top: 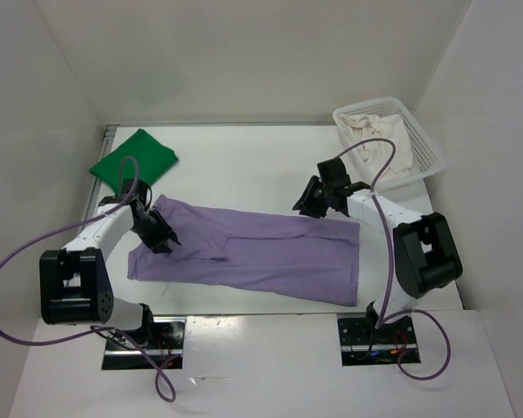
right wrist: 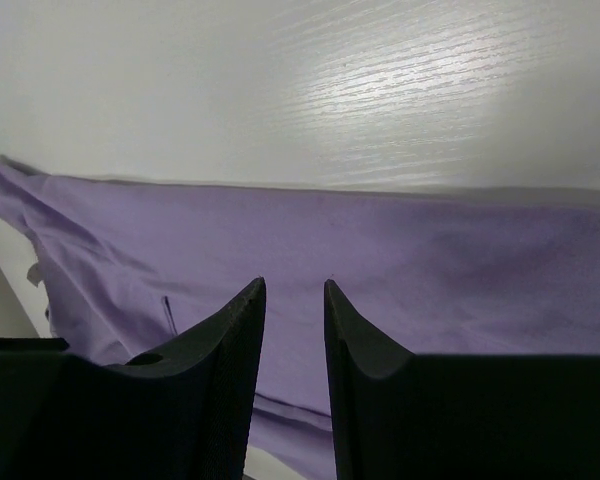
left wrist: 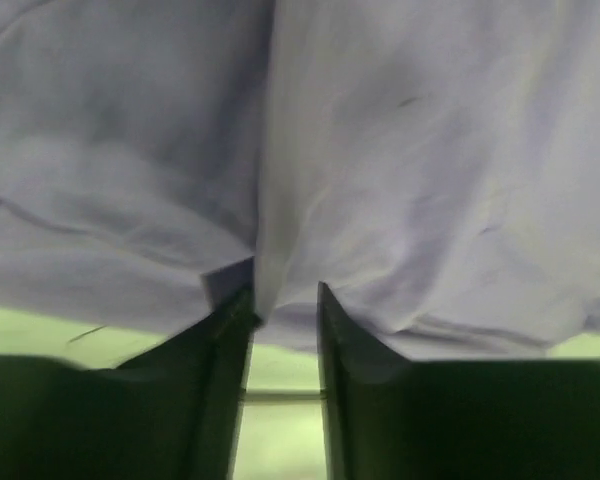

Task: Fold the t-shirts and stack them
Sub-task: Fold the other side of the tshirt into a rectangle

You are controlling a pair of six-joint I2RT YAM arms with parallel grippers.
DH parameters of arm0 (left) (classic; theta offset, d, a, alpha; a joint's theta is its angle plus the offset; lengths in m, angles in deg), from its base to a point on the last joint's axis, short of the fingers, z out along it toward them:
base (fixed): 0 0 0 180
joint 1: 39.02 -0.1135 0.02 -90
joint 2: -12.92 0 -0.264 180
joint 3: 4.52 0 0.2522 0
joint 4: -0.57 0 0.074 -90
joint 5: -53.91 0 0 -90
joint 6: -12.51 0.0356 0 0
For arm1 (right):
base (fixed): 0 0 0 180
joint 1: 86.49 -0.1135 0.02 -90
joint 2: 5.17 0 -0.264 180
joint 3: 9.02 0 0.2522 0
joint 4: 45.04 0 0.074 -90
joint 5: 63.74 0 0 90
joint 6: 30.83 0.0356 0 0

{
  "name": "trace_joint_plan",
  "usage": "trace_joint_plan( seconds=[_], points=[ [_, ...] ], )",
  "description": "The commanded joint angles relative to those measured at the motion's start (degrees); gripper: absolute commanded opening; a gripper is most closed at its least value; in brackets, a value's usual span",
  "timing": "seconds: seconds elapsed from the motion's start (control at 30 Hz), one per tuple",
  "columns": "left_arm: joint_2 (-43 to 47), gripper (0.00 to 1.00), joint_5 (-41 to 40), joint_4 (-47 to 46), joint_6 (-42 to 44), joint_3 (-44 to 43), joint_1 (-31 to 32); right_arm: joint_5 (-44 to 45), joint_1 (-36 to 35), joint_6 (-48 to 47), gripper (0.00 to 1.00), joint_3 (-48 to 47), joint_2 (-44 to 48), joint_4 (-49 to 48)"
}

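On the far left of the white counter [top: 244, 174], the bright green cloth t-shirt [top: 135, 155] lies folded into a small square. Just near and right of it, the left end effector [top: 164, 237] sits low over the left end of the pale lavender-purple cloth t-shirt [top: 253, 257], which lies spread flat across the middle of the counter. The left wrist view shows its jaws: the end effector [left wrist: 285, 295] is released, with pale surface visible through the gap. A crease of the lavender cloth [left wrist: 410, 150] comes down to the tips and meets the left finger [left wrist: 230, 330], but nothing is clamped across the gap. Further right, the right end effector [top: 307, 205] hangs above the shirt's far edge. Its wrist view shows it [right wrist: 295, 285] released, the gap empty, with lavender cloth [right wrist: 430, 270] below and bare counter beyond. At the far right, seen only from the top view, the cream off-white cloth t-shirt [top: 379, 126] lies crumpled in the white plastic mesh basket [top: 366, 105].
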Motion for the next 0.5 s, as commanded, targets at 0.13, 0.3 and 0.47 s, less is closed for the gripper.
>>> trace_joint_plan(
  seconds=[0.13, 0.3, 0.47],
  points=[
    [-5.2, 0.53, -4.9, 9.0, 3.8, -11.7, -2.5, 0.3, -0.4, -2.5, 0.35, -2.4, -2.1, -0.6],
    [-7.6, 0.61, -6.2, 6.1, 4.5, -13.5, -2.5, 0.3, -1.5, -3.1, 0.35, -3.5, -3.8, 0.5],
    [-7.6, 0.61, -4.8, 0.8, 5.3, -9.2, -2.5, 0.3, -2.1, -3.6, 0.35, -4.0, -4.3, 1.7]
  ],
)
